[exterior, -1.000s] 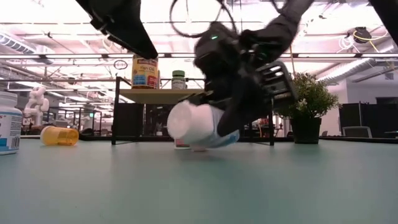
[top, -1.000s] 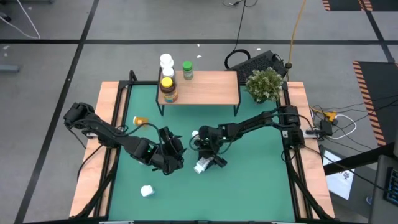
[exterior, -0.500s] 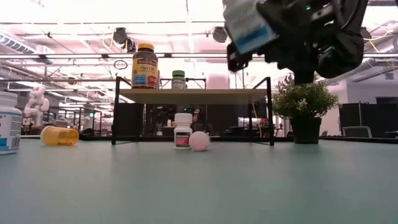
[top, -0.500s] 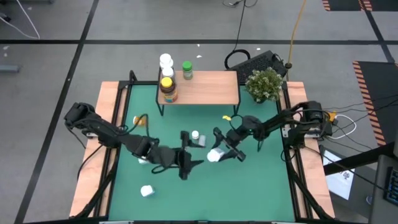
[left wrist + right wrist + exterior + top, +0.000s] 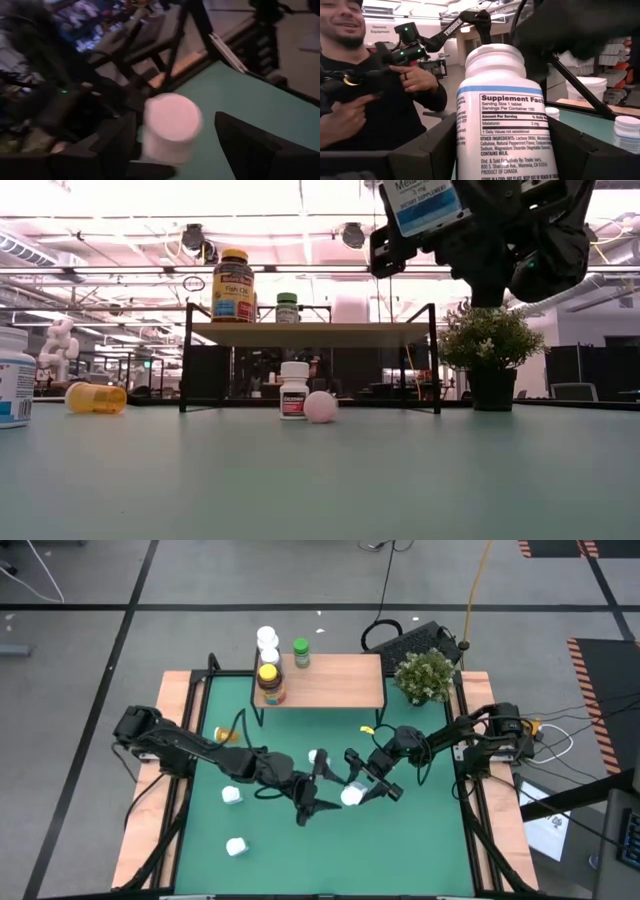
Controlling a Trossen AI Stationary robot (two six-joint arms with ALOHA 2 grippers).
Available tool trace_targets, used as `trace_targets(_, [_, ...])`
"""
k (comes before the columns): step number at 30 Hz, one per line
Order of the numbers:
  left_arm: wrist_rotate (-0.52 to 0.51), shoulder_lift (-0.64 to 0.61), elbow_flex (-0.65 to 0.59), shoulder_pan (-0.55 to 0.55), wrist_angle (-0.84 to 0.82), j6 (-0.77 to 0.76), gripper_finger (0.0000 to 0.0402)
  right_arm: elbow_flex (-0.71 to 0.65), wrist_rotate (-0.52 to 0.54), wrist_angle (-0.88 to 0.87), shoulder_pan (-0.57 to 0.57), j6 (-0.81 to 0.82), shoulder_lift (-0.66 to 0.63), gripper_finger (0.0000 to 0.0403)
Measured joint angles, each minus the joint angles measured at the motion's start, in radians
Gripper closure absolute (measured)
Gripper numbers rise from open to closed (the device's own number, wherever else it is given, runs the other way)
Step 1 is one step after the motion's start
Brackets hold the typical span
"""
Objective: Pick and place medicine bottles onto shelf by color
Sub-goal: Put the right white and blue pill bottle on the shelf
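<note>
Aloft, white bottle (image 5: 351,795) clamped in right gripper (image 5: 360,787) — left gripper (image 5: 322,790) just beside, fingers apart, empty.

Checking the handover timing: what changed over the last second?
The right gripper lifted the white bottle off the table, now holding it high. The left gripper swung rightward, open, up beside the bottle. Unchanged: bottles on the shelf, orange bottle, small white bottle.

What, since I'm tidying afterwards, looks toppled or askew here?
The orange bottle lies on its side on the table, left of the shelf. The white bottle in the right gripper is held tilted above the table.
</note>
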Motion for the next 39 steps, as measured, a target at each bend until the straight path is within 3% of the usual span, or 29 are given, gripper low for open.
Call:
trace_targets(11, [0.012, 0.036, 0.000, 0.018, 0.091, -0.025, 0.0130, 0.000, 0.002, 0.001, -0.004, -0.009, 0.000, 0.0173])
trace_targets(24, [0.055, 0.086, 0.001, 0.042, 0.149, -0.035, 0.0162, 0.002, 0.028, 0.004, -0.004, -0.001, 0.000, 0.0170])
trace_targets(29, [0.055, 0.085, 0.001, 0.048, 0.138, -0.040, 0.0211, 0.002, 0.027, 0.000, -0.004, 0.000, 0.000, 0.0168])
trace_targets(34, [0.014, 0.069, 0.001, 0.048, 0.100, -0.063, 0.0229, 0.002, 0.033, -0.021, -0.008, 0.002, 0.000, 0.0162])
trace_targets(39, [-0.124, -0.009, 0.000, 0.054, -0.027, -0.148, 0.0229, 0.005, 0.095, -0.040, -0.047, 0.004, -0.003, 0.0128])
